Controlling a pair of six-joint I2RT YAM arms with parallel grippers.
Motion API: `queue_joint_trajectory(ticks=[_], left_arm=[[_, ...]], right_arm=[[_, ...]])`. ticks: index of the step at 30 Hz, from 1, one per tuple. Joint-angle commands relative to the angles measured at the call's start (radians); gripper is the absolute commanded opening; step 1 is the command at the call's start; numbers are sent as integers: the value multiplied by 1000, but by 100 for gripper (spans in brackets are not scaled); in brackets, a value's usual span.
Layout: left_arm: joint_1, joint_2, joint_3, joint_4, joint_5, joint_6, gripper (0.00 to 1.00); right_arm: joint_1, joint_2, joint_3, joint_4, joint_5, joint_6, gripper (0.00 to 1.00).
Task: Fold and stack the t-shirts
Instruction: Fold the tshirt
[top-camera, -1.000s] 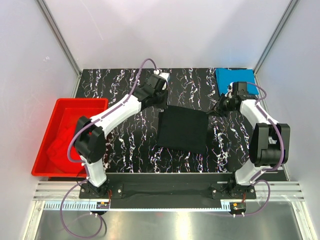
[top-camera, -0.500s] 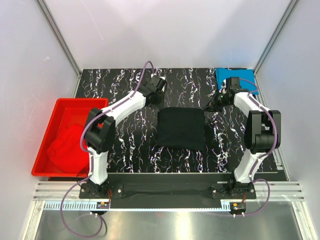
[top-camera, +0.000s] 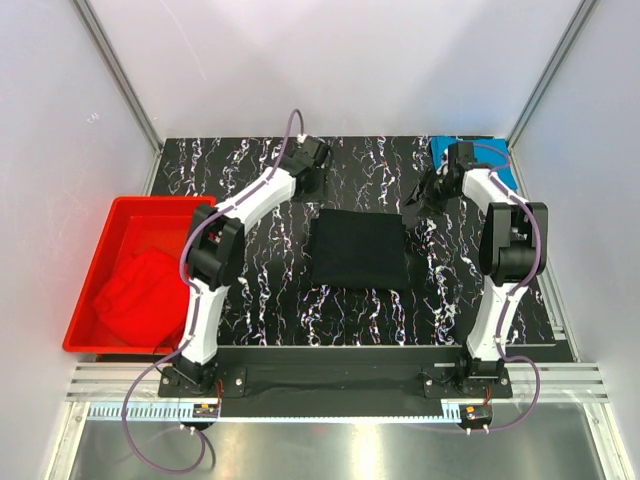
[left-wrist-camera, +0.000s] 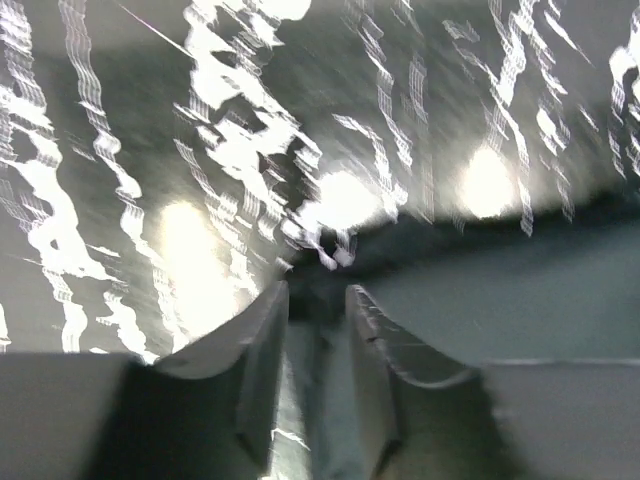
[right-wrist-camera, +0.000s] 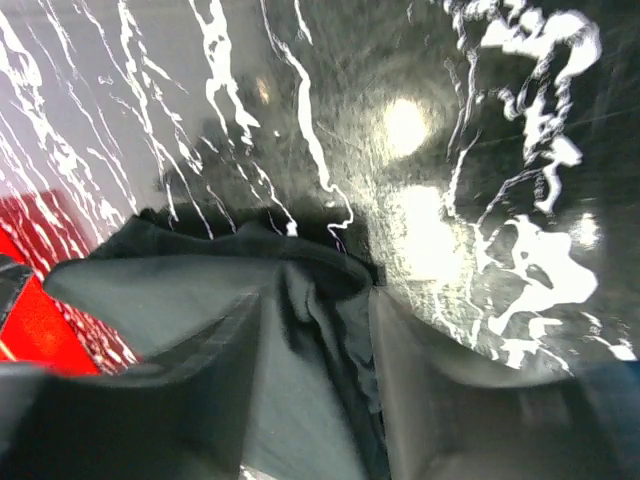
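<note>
Black marbled table (top-camera: 260, 290) fills the view, and both arms are stretched out toward its far edge. At the left edge sits the red tub (top-camera: 150, 206), with the red t-shirt (top-camera: 135, 295) lying crumpled inside it, toward the tub's near end. In the middle of the table, the black t-shirt (top-camera: 358, 250) lies folded into a neat, roughly square pad, flat on the surface. Up in the far right corner the blue t-shirt (top-camera: 441, 149) lies folded too, partly hidden behind the right arm's wrist.

Now the pincers. The left gripper (left-wrist-camera: 315, 298) sits low over the table at the black t-shirt's far left corner. Its fingers are a little apart, a narrow gap showing between them, and the cloth's edge is just ahead of the tips, though that view is blurred. The right gripper (right-wrist-camera: 322, 292) is at the shirt's far right corner, fingers parted, with a rumpled fold of black cloth lying loose between them.
</note>
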Motion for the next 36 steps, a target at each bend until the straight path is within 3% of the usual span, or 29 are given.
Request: queue_joint_trajectory(ticks=[1,3,4,7,9,15,19,21,22,26,29,33,36], left_arm=[[33,-33,77,-62,-117,22,50],[35,-88,66,-84,-145,30,62],[33,-112,48,-95,-151,32,65],[35,-235,-26,-105,-128,38,66],[33,-308,-162,-67,-35,59,65],[24,-502,-490,130,247,49,59],[-8,-455,-443,139,312,39,45],[-37,-400,-359,90,307,52,45],[-76,-387,-337,70,263,55,51],[-177,-411,-357,108,171,87,59],[-298,-476,-443,201,35,200,69],[-476,-517,-552,321,-119,492,71],[-593,-505,-616,422,-182,626,72]], right_arm=[[-5,-15,121,-111,88,-72,60],[-5,-49,126,-155,114,-107,81],[-5,-72,108,-155,123,-113,99],[-5,-194,-30,-93,90,-130,100],[-5,-254,-131,-47,42,-139,100],[-5,-250,-236,76,-116,-144,100],[-5,-222,-213,63,-130,-141,100],[-5,-227,-225,52,-154,-145,100],[-5,-228,-234,47,-160,-150,100],[-11,-247,-270,20,-130,-103,100],[-43,-270,-271,-31,-97,-61,100],[-57,-277,-201,-182,-47,-67,100],[-57,-294,-160,-249,39,-86,100]])
